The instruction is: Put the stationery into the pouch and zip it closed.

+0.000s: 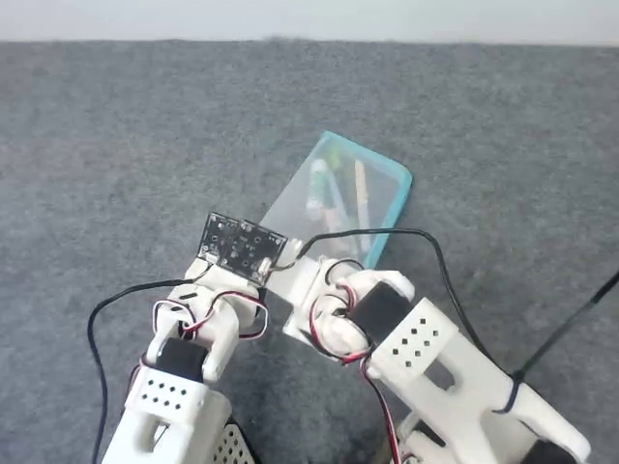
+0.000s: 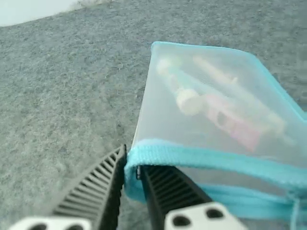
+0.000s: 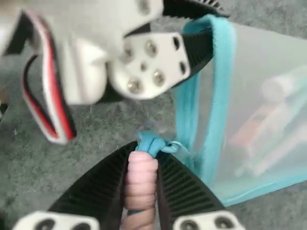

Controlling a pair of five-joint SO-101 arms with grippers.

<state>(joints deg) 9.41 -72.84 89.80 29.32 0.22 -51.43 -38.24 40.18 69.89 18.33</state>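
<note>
As the stationery (image 1: 334, 188) already lies inside the pouch (image 1: 290, 208), only zipping seems left. The left gripper (image 2: 132, 163) pinches the pouch's corner; the right gripper (image 3: 144, 154) clamps the pink zip pull (image 3: 141, 177).

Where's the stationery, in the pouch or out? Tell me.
In. The stationery shows through the pouch mesh wall, lying inside it.

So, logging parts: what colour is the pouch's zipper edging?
Turquoise edging, clearest in the left wrist view.
</note>
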